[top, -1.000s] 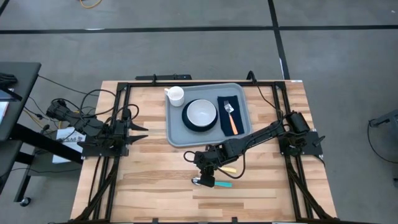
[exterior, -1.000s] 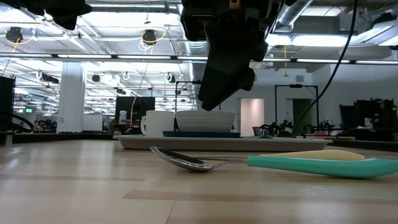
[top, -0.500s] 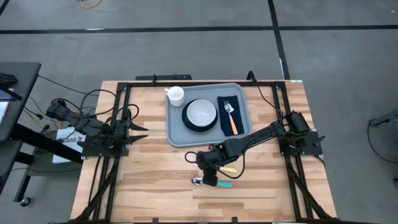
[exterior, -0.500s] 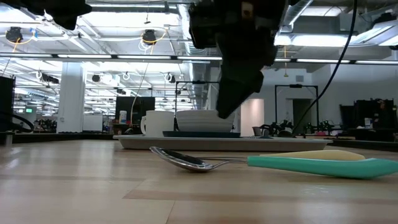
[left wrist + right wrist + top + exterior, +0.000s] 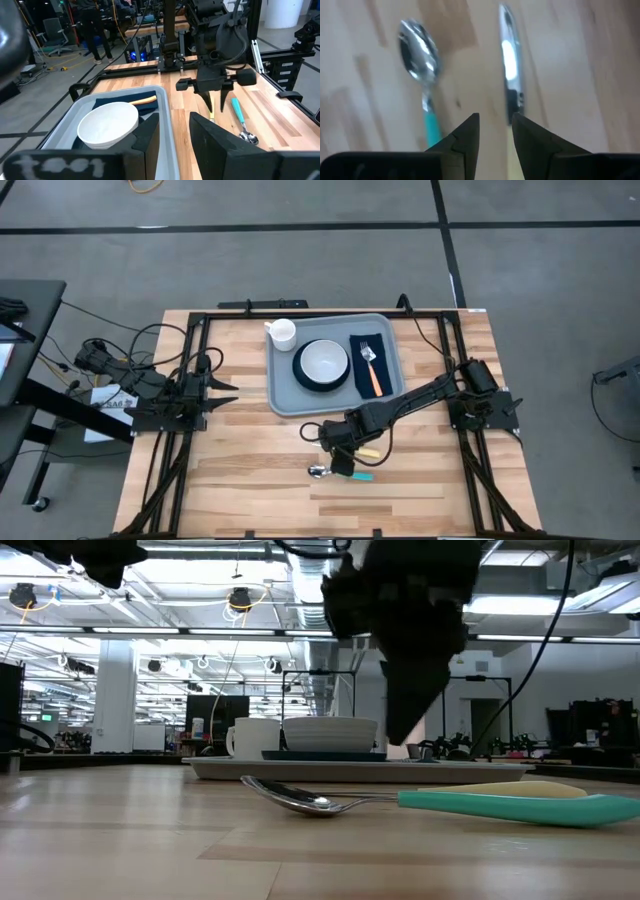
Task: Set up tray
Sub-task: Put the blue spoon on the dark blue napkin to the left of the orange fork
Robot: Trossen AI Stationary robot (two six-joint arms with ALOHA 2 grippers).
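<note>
While right pincer (image 5: 343, 463) hovers nearly closed, empty, tray (image 5: 283, 395) lies just beyond; left pincer (image 5: 228, 394) parked

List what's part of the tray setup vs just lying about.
Job: tray, cup, bowl on plate, napkin with fork; teal spoon and yellow-handled knife under right claw.

Lying about: cables by the parked left claw.
</note>
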